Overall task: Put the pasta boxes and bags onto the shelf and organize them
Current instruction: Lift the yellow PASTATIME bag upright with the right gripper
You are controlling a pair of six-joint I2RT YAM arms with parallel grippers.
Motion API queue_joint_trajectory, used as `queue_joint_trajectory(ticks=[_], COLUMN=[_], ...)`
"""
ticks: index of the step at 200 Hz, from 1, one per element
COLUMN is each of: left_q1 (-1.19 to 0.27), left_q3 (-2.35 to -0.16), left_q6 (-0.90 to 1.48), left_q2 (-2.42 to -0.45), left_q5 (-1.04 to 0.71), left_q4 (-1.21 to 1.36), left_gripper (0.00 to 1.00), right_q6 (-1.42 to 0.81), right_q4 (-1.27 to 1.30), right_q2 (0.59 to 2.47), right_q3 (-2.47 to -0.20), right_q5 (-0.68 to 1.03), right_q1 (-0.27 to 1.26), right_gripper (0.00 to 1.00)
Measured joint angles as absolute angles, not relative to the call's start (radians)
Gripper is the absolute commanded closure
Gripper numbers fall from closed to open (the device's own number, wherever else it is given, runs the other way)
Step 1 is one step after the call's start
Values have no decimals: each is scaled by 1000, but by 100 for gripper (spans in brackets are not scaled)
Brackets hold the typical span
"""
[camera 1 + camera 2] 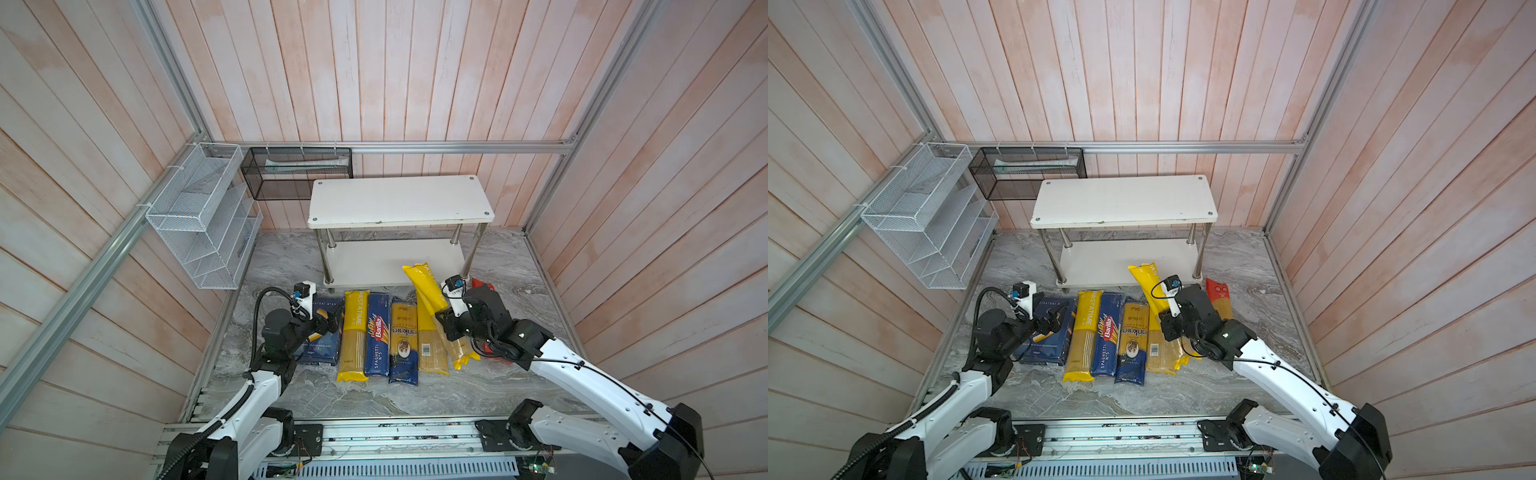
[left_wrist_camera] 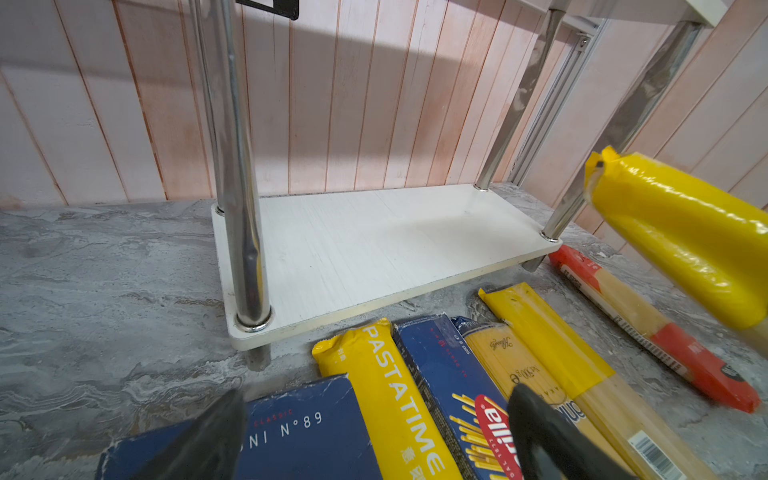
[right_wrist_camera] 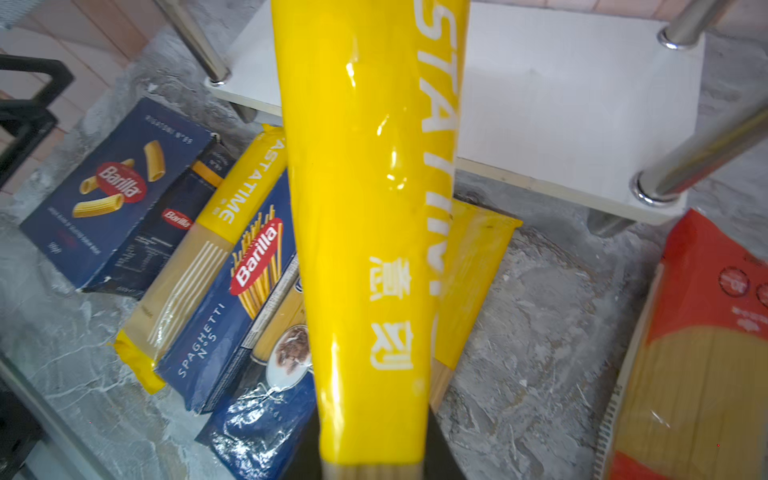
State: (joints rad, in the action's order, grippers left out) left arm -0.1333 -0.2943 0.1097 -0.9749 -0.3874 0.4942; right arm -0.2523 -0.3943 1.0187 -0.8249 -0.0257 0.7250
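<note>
Right gripper is pinched tight on a yellow PASTATIME bag, its far end tilted up over the front edge of the shelf's lower board! Left gripper hangs over the wide Barilla box, jaws spread, gripping nothing. Lined up on the grey marbled tabletop before the shelf: second PASTATIME bag, Spaghetti box, ankara bag, barcoded yellow bag. In both top views the left arm covers much of the wide box; the right wrist view shows its rigatoni print and red logo whole. The red bag, half hidden under the right arm in both top views, shows nearly end to end in the left wrist view, beside the lower board. All round, pink plank walls, with a white wire rack and black mesh basket hung back left.
</note>
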Motion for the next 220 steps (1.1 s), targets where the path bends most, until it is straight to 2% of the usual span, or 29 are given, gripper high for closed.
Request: queue_joint_trajectory(ticks=[220], left_q1=[-133], left_q3=[-294], left_q6=[110], left_q2=[-976], left_q5=[-387], left_q4=[494], left_gripper=[0], right_q6=[-110], right_q4=[-338], right_q2=[1068], right_q3=[-1081], right_q5=[15], right_q1=[748], right_gripper=[100])
